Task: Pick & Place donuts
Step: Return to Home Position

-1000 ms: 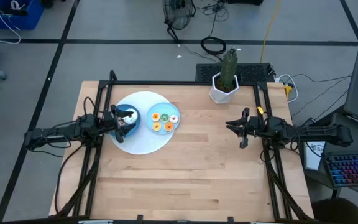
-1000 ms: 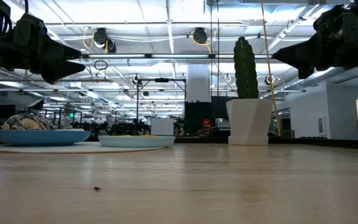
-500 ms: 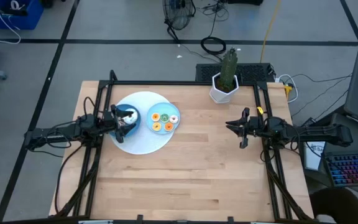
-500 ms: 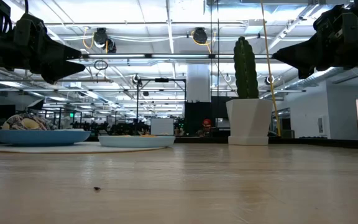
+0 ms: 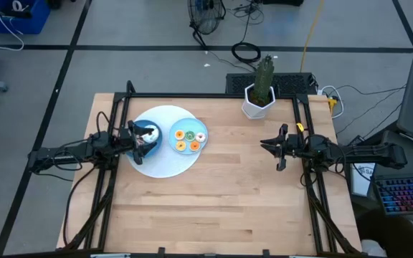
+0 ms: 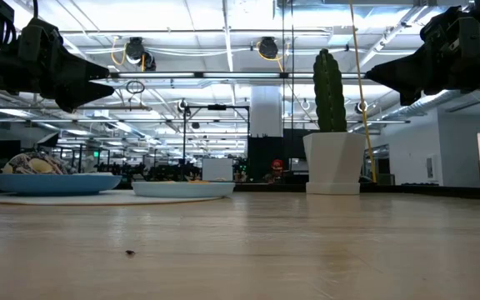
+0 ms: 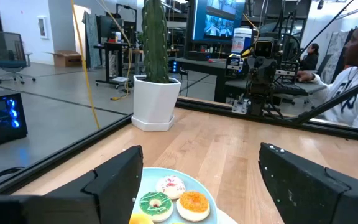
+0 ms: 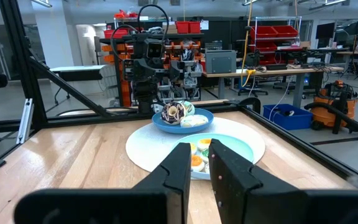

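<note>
On a light blue plate [image 8: 238,149], left of centre in the overhead frame: small ring donuts [image 5: 189,137] iced orange, green, yellow and white with pink. Just left of it, heaped in a dark blue bowl [image 8: 166,126]: bigger donuts [image 8: 178,112], one chocolate with sprinkles. Above the bowl, left gripper [image 7: 201,155], jaws wide and empty. At frame right over the desk [image 5: 228,201], right gripper [image 8: 202,146], jaws narrow, holding nothing.

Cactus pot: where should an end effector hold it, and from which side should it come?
I would take the pot by its wall, across two opposite flat faces: it is six-sided and upright, so those faces give flat seats. Come level from the table's middle, since the cactus blocks the top and the frame rail runs close behind it.
</note>
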You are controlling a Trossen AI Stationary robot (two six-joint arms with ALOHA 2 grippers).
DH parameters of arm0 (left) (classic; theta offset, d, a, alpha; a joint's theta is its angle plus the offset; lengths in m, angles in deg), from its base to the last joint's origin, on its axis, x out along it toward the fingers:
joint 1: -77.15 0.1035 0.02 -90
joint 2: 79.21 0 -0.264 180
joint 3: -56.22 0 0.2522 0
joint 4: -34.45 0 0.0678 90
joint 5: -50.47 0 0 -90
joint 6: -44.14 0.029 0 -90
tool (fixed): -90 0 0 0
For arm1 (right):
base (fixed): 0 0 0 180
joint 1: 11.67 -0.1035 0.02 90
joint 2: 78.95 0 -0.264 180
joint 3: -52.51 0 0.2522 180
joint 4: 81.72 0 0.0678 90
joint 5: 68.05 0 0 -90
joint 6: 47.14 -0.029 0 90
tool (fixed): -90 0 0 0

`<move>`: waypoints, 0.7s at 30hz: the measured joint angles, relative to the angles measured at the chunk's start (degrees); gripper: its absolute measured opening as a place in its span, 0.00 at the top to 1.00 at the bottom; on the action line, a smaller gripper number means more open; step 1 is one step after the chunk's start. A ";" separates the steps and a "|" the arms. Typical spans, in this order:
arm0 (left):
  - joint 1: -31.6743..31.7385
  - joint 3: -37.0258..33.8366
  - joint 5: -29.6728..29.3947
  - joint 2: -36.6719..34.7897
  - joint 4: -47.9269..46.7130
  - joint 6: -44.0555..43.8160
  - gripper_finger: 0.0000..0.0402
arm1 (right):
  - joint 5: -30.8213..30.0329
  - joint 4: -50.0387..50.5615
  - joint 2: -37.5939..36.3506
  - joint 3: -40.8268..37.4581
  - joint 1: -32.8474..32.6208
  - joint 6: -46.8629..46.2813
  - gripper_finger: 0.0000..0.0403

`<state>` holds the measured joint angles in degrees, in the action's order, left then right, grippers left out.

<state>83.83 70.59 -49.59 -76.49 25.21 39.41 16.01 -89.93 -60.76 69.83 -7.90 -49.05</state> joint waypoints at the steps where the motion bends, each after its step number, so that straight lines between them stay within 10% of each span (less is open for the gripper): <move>1: 0.00 0.00 0.00 -0.02 0.01 -0.01 0.21 | 0.00 0.00 -0.01 -0.01 -0.01 0.00 0.89; 21: -0.01 0.00 -0.01 -0.01 0.01 -0.02 0.22 | 0.00 0.00 0.00 -0.01 -0.01 0.00 0.89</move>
<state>83.82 70.59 -49.60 -76.50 25.22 39.39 16.01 -89.93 -60.76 69.82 -7.91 -49.05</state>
